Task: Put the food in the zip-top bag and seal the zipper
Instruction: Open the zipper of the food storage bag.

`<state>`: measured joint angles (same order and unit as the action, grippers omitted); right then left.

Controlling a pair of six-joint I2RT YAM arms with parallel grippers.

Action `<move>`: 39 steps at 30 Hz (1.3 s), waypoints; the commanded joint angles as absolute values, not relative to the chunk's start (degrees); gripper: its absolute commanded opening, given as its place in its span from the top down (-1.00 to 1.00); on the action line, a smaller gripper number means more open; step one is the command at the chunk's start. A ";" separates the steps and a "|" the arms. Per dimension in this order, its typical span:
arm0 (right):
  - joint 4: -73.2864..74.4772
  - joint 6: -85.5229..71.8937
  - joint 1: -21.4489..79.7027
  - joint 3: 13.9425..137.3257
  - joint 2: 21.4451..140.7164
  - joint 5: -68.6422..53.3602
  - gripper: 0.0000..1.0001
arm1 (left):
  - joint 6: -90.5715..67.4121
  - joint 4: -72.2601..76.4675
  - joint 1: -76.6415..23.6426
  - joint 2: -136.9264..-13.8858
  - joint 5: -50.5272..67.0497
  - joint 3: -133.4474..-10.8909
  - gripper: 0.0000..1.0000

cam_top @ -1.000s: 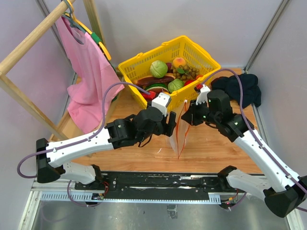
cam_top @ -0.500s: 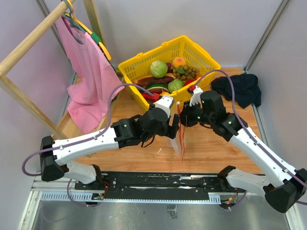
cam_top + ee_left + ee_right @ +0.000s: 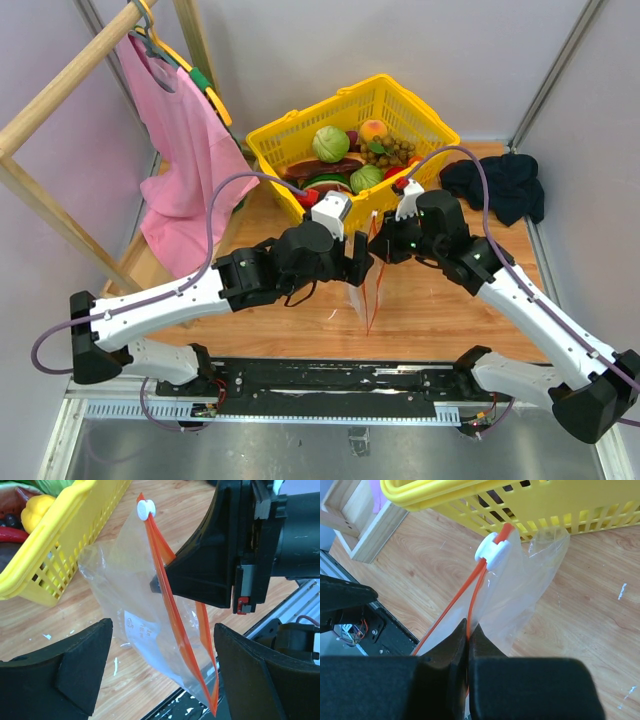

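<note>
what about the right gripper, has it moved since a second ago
yes, the right gripper shifted left in the top view, away from the dark cloth.

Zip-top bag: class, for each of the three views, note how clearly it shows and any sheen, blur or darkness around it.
Top external: the zip-top bag is small and edge-on, its film lost against the table, only the zipper distinct. Left wrist: film sharp with pale sheen; the left gripper dark, soft-edged. Right wrist: slider crisp; the right gripper, shut on the zipper, near-black and featureless.
</note>
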<state>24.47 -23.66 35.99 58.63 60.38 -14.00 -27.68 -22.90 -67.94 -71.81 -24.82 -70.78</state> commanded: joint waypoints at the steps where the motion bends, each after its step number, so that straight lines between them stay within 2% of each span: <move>1: 22.85 -24.67 36.74 57.82 59.76 -12.38 0.95 | -28.65 -23.38 -67.91 -73.91 -26.40 -70.91 -0.72; 8: 23.17 -24.96 36.69 57.43 60.07 -12.08 0.90 | -28.82 -25.84 -67.86 -78.55 -28.73 -72.25 -0.62; 13: 24.22 -24.17 36.74 57.41 59.56 -10.82 0.85 | -28.68 -28.36 -67.85 -78.87 -31.70 -73.16 -0.42; 23: 27.52 -22.86 36.74 58.56 58.01 -8.70 0.69 | -28.48 -30.26 -67.91 -79.12 -33.83 -73.84 0.47; 27: 29.06 -23.23 36.73 58.97 57.51 -7.97 0.48 | -28.86 -30.41 -67.87 -79.60 -34.51 -74.45 0.95; 34: 32.85 -24.02 38.17 59.62 57.51 -4.06 0.06 | -30.23 -31.70 -67.86 -80.66 -35.50 -76.16 1.00; 39: 36.23 -22.31 39.20 60.51 57.42 0.20 0.03 | -31.25 -36.35 -67.90 -81.27 -36.99 -78.91 0.99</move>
<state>32.12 -23.73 37.82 58.35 58.26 -4.73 -29.45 -32.75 -67.94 -80.75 -33.82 -75.22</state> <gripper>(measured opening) 0.488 0.014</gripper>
